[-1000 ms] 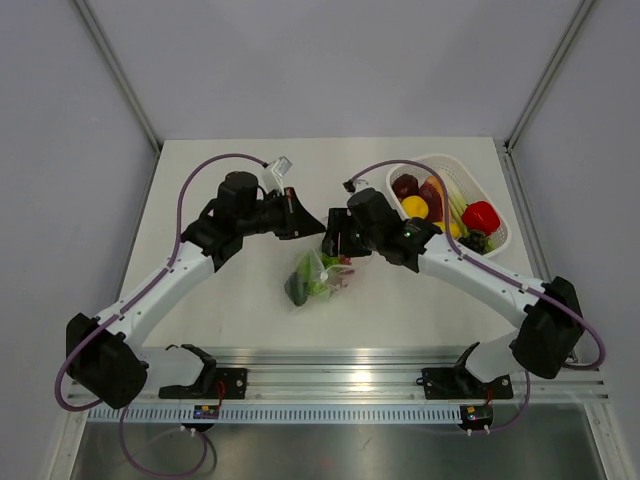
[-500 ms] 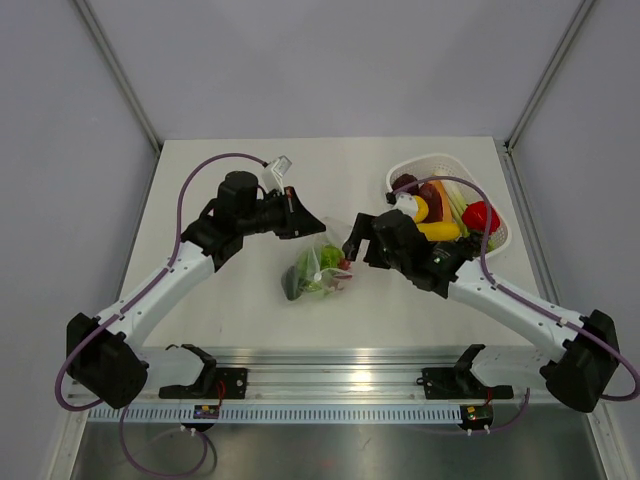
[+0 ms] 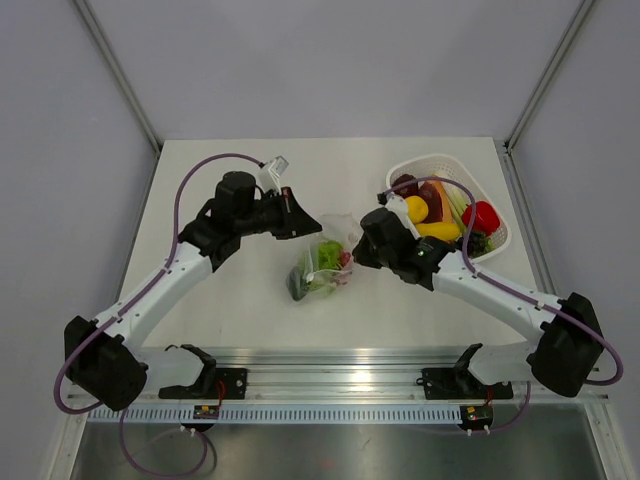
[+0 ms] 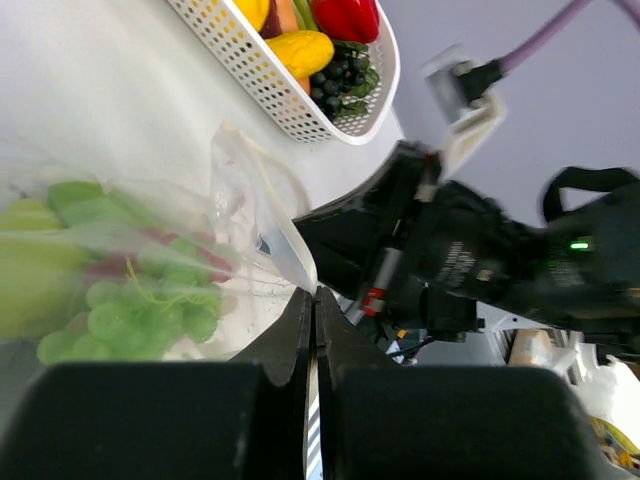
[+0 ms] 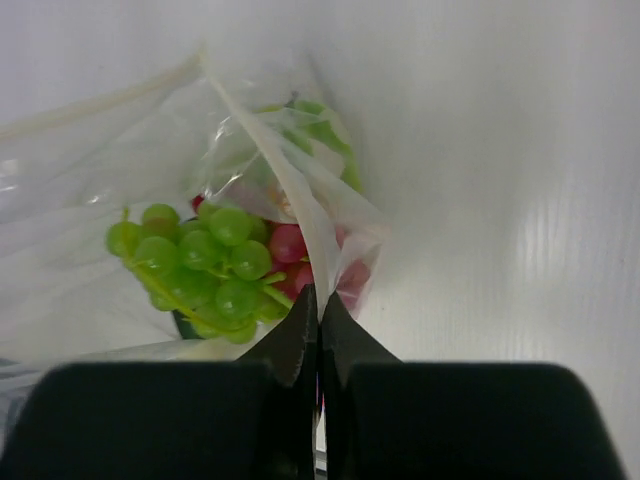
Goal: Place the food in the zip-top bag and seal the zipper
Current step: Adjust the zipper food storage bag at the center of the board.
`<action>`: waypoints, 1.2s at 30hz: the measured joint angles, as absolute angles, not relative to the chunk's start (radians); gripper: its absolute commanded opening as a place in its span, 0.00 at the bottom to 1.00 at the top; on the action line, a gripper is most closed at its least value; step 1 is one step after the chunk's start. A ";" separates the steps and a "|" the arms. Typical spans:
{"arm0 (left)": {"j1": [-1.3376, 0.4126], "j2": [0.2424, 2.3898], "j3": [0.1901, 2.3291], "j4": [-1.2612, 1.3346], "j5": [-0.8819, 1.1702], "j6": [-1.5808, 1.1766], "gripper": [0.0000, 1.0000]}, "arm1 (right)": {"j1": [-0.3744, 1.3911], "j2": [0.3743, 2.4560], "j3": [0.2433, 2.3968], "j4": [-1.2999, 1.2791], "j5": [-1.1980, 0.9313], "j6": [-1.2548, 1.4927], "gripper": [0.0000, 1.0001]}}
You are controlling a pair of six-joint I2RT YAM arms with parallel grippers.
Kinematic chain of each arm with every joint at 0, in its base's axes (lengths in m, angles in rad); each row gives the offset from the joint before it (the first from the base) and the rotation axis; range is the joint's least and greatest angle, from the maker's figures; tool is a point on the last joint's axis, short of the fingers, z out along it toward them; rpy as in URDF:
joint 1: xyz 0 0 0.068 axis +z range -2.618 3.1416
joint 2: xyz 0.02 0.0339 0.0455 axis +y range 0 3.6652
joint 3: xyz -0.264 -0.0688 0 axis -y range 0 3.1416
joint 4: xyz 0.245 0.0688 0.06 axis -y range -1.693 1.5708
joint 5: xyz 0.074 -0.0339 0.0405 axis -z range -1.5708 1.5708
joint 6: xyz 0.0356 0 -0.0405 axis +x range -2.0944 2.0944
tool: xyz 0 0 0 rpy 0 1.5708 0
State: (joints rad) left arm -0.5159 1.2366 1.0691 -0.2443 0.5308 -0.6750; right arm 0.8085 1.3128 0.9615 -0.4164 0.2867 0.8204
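White counter (image 3: pixel 240 300) centre: zip-top bag (image 3: pixel 322 265) w/ food (image 5: pixel 215 265) inside is pinched at its mouth by left hand (image 4: pixel 313 300) & right hand (image 5: pixel 318 300), both clamped closed; film may be torn or lost if tugged unevenly.

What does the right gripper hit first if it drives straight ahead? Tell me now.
The clear bag: the right gripper is shut on its edge, so straight ahead it pushes into the film, then probably the green grapes inside, though depth is unclear.
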 measured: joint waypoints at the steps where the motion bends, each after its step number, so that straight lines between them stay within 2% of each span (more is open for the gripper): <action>1: -0.512 1.235 1.071 -0.254 0.522 -0.668 0.00 | 0.809 1.313 0.994 -0.427 0.285 0.810 0.00; 8: -0.426 1.219 1.149 -0.363 0.447 -0.617 0.00 | 0.809 1.282 1.267 -0.464 0.240 0.697 0.00; 14: -0.401 1.163 1.156 -0.376 0.342 -0.583 0.00 | 0.809 1.220 1.168 -0.388 0.220 0.690 0.00; 20: -0.401 1.271 1.104 -0.411 0.309 -0.572 0.00 | 0.809 1.402 1.094 -0.425 0.227 0.706 0.00; 25: -0.402 1.256 1.085 -0.438 0.299 -0.563 0.00 | 0.809 1.400 1.098 -0.437 0.229 0.701 0.00; 26: -0.402 1.247 1.087 -0.440 0.297 -0.560 0.00 | 0.809 1.398 1.107 -0.441 0.234 0.698 0.04; 29: -0.402 1.224 1.097 -0.440 0.298 -0.558 0.00 | 0.809 1.399 1.142 -0.456 0.258 0.686 0.27; 30: -0.402 1.217 1.098 -0.440 0.298 -0.558 0.00 | 0.809 1.399 1.156 -0.463 0.271 0.683 0.48; 33: -0.406 1.200 1.098 -0.440 0.298 -0.558 0.00 | 0.809 1.398 1.189 -0.479 0.309 0.665 0.76; 36: -0.410 1.194 1.098 -0.441 0.298 -0.558 0.00 | 0.809 1.380 1.202 -0.518 0.369 0.640 0.82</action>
State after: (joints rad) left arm -0.4095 1.1938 1.0981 -0.4408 0.2981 -0.5583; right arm 0.8085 1.3804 1.2022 -0.5179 0.3691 0.6399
